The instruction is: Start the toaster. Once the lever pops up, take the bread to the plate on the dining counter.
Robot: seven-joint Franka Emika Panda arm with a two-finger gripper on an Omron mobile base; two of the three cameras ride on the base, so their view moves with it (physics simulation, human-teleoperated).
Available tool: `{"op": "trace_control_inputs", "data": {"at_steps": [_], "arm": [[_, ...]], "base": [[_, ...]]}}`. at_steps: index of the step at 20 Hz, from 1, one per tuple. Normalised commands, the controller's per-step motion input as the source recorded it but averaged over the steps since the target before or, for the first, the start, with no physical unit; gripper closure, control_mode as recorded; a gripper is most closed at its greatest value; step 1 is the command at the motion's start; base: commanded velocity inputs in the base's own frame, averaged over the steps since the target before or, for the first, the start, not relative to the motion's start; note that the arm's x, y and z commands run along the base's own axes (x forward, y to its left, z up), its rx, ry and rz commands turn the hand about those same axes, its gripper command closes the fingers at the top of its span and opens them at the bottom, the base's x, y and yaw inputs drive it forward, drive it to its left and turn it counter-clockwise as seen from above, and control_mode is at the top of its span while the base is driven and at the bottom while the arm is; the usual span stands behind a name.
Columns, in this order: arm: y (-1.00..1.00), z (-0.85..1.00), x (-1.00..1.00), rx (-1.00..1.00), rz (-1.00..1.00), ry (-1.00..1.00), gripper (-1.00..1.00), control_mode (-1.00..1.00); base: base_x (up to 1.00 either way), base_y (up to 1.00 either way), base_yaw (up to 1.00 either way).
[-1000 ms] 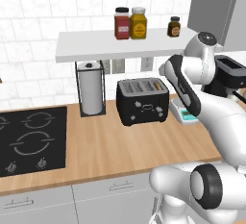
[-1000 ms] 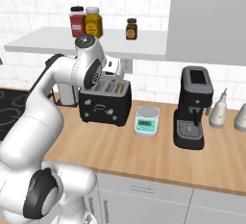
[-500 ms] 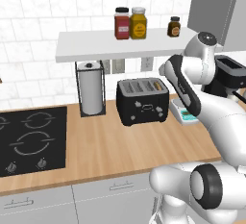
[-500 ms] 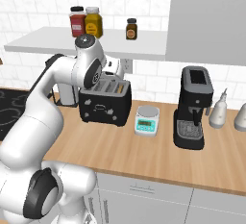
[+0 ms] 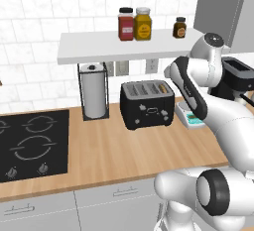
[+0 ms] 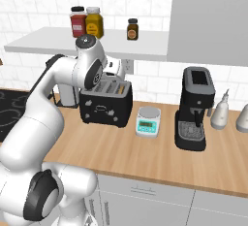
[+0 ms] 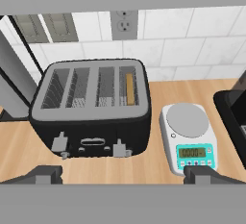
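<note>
- The toaster (image 7: 91, 107) sits on the wooden worktop (image 5: 124, 150) against the white tiled wall (image 5: 39, 22), between the paper towel roll (image 5: 94, 97) and a small kitchen scale (image 7: 187, 134).
- The bread (image 7: 129, 89) is down in the rightmost slot, seen edge-on as a thin golden strip. Looks like it's toasting, since the right lever on the front seems to sit low-ish and the left one up, but honestly I can't tell their exact position.
- The gripper (image 7: 122, 174) hangs above and in front of the toaster with its jaws spread wide, nothing in them.
- Handling guess: the slice will be light, stiff-ish and crumbly once toasted, so pinch gently across the flat faces near the top edge that sticks out. Squeeze hard and it'll probably crack.
- The lever (image 7: 119, 149) under the bread's side is a small grey tab; it's one to push down with one fingertip, not grab.
- The toaster itself looks heavy enough not to slide, though the smooth wood under it could let it skid.
- Room: a shelf (image 5: 124, 50) with jars overhangs the toaster, so lifting straight up is tight. A black coffee machine (image 6: 196, 108) stands to the right, past the scale, and a cooktop (image 5: 32, 143) to the left.
</note>
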Motion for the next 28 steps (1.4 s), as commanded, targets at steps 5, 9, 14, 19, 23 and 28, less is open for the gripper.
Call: {"op": "trace_control_inputs", "data": {"at_steps": [5,9,14,19,23,28], "arm": [[0.0,0.0,0.0,0.0,0.0,0.0,-1.0,-1.0],[0.0,0.0,0.0,0.0,0.0,0.0,-1.0,-1.0],[0.0,0.0,0.0,0.0,0.0,0.0,-1.0,-1.0],[0.0,0.0,0.0,0.0,0.0,0.0,-1.0,-1.0],[0.0,0.0,0.0,0.0,0.0,0.0,-1.0,-1.0],[0.0,0.0,0.0,0.0,0.0,0.0,-1.0,-1.0]], "base": [[0.0,0.0,0.0],[0.0,0.0,0.0],[0.0,0.0,0.0],[0.0,0.0,0.0],[0.0,0.0,0.0],[0.0,0.0,0.0]]}}
